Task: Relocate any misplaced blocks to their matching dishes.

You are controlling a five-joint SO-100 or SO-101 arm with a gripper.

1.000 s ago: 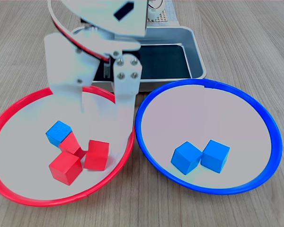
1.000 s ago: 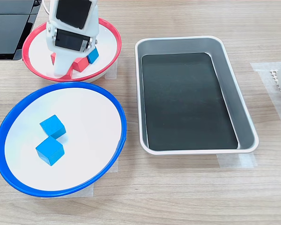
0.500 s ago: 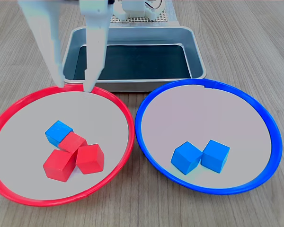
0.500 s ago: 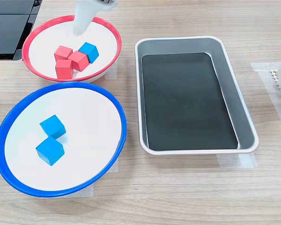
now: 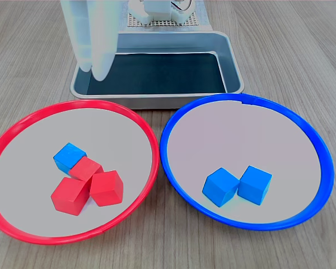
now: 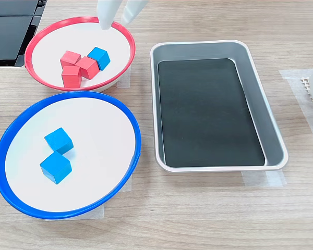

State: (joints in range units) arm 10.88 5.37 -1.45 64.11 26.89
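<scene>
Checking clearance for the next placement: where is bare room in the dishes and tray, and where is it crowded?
The silver tray is wholly bare. The blue-rimmed dish is free across its back half, behind its two blue cubes. The red-rimmed dish is crowded at the centre, where three red cubes and one blue cube cluster. The gripper hangs open over its rim.

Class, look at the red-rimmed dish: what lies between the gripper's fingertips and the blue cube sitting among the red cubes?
Only bare pale dish floor inside the red-rimmed dish, clearest in the second exterior view; the gripper hangs above, apart from the blue cube.

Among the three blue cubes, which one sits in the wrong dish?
The blue cube in the red-rimmed dish, touching the red cubes. The other two blue cubes lie side by side in the blue-rimmed dish, where they belong.
</scene>
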